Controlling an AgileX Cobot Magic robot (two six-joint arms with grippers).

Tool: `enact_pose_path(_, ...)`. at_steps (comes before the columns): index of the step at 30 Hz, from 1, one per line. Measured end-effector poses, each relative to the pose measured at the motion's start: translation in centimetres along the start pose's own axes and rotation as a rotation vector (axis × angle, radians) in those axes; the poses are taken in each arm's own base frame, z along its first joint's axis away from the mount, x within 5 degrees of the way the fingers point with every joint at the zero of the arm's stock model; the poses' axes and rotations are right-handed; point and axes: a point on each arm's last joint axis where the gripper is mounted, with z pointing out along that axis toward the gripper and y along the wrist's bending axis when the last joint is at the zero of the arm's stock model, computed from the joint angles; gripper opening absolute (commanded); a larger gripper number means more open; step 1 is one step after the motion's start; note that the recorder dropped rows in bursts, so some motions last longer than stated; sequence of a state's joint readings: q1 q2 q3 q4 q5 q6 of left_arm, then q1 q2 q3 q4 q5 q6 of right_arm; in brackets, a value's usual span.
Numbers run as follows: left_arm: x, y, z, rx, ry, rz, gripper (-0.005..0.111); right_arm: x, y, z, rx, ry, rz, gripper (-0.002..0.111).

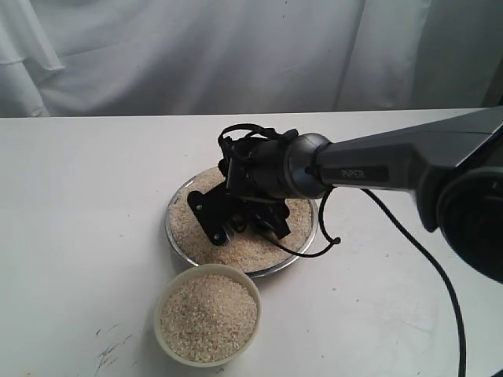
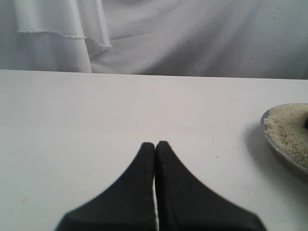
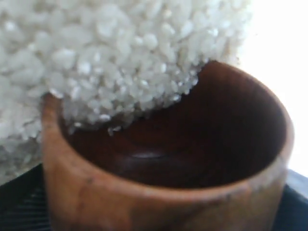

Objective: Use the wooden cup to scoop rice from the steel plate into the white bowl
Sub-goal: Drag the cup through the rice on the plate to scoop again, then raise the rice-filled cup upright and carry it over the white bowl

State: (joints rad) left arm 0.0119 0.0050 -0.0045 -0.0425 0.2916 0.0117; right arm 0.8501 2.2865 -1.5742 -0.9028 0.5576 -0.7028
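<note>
Right gripper (image 1: pixel 244 226) is low over the steel plate (image 1: pixel 271 271), clamped on the wooden cup (image 3: pixel 163 192); black pads show on either side of it in the wrist view. The cup's mouth is pushed into the rice (image 3: pixel 110 57). Grains are at the lip, but the inside is mostly bare. Looks like mid-scoop with little loaded.

To do it well: drive the lip forward and low through the heap, then roll the mouth upward before lifting, or it dumps back out. Keep the lip off the plate's rim.

White bowl (image 1: pixel 157 323) sits just past the fingertips, outside the plate and maybe touching it. It's already near full, so short carry, then pour slow and centred to avoid spill.

Left gripper (image 2: pixel 155 144) is closed on nothing, sitting apart from the plate.
</note>
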Motion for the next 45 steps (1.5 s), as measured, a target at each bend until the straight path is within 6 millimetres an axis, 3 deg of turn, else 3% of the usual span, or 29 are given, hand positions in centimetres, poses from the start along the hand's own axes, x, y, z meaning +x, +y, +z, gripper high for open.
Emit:
enact_pose_path(11,0.0,0.0,0.0,0.0,0.0,0.0,0.0,1.7,-0.5,0.0,-0.006,-0.074,0.182,0.0)
enact_pose_path(37,0.0,0.0,0.0,0.0,0.0,0.0,0.0,2.9,-0.3,0.7,-0.079,-0.224,0.478,0.0)
enact_pose_path(45,0.0,0.0,0.0,0.0,0.0,0.0,0.0,4.0,-1.3,-0.9,-0.052,-0.241,0.536,0.0)
